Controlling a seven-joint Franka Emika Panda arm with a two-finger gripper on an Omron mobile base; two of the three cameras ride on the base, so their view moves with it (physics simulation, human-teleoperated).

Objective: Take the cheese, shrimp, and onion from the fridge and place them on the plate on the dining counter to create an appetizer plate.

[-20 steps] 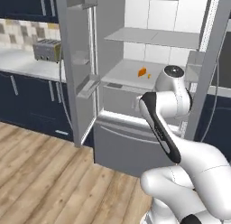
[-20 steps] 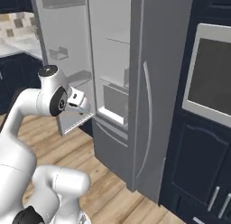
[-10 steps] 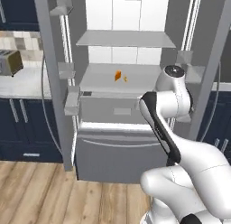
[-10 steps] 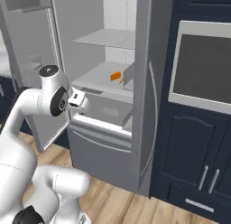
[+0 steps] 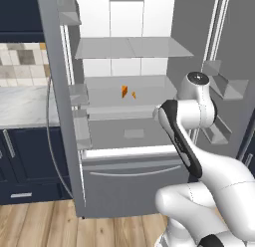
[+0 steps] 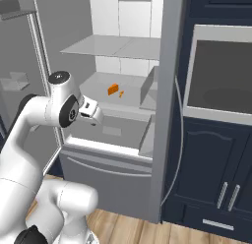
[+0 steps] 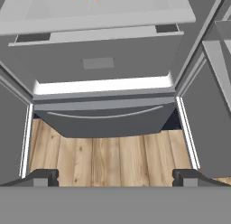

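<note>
My base has swung round to face the open fridge (image 5: 129, 66) squarely. My fingers (image 7: 115, 175) stand wide apart, empty; cheese (image 5: 124, 91) and what I take for shrimp (image 5: 133, 95) sit on the shelf well beyond them, so reaching comes next.

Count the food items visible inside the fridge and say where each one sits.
2. The cheese wedge and the smaller shrimp sit side by side on the fridge's lower shelf. The onion isn't visible and may be hidden.
</note>
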